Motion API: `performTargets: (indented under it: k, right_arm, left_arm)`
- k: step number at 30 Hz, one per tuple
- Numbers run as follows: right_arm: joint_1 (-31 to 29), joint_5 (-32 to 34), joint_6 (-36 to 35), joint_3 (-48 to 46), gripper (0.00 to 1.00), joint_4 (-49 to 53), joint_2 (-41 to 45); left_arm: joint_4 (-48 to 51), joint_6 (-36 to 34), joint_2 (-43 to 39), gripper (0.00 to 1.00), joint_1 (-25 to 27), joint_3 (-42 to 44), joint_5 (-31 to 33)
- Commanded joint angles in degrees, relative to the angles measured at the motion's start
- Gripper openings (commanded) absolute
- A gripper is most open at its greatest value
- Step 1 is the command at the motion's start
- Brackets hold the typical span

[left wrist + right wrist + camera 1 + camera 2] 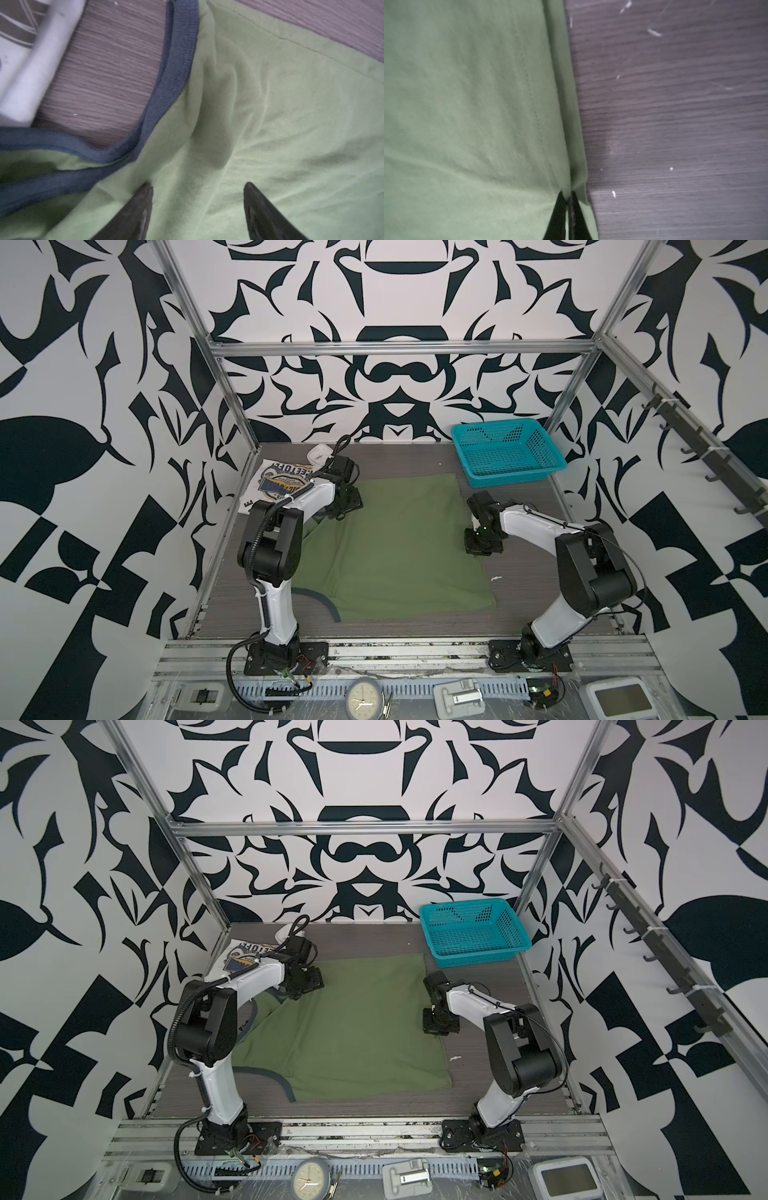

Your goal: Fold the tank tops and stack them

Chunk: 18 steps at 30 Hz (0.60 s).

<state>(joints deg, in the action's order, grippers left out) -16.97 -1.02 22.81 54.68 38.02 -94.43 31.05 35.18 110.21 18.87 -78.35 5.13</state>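
The green tank top [399, 547] lies spread out in the middle of the worktop [532, 585], and it is not folded yet. The white tank top [280, 485] sits in the far left corner with its blue and yellow picture facing up, and it looks folded already. The right gripper [569, 198] is squeezed tight on the green top's right edge, with a little pinch of cloth between its tips. The left gripper [198, 185] is spread wide and holds nothing. It hangs over the green cloth just beside the dark trim [172, 68] of an arm hole, and I cannot tell if its tips touch the cloth. This looks like the start of the first fold of the green top. To do it well, the left gripper should go down and pinch both layers near the trim, not just the top one. Then both grippers should lift together, level with each other, and lay edge on edge. Going slowly is best, because soft cloth slips and bunches up. A blue basket [507, 452] stands near the far right corner of the cloth, so the lifted cloth should stay away from it.
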Motion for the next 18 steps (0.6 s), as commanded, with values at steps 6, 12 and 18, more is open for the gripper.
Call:
performTargets:
  k: [6,12,18]
  right_arm:
    - [-0.19,-0.04,0.1,-0.09,0.17,0.7,0.96]
    - [-0.17,0.52,0.1,-0.05,0.05,1.14,1.65]
    - [-0.17,1.78,0.16,0.08,0.0,2.2,3.09]
  left_arm:
    - [0.39,0.51,0.59,0.72,-0.16,0.63,0.85]
    - [0.32,0.42,0.84,0.72,-0.22,0.74,0.94]
    - [0.33,0.46,1.16,0.72,-0.2,0.63,0.98]
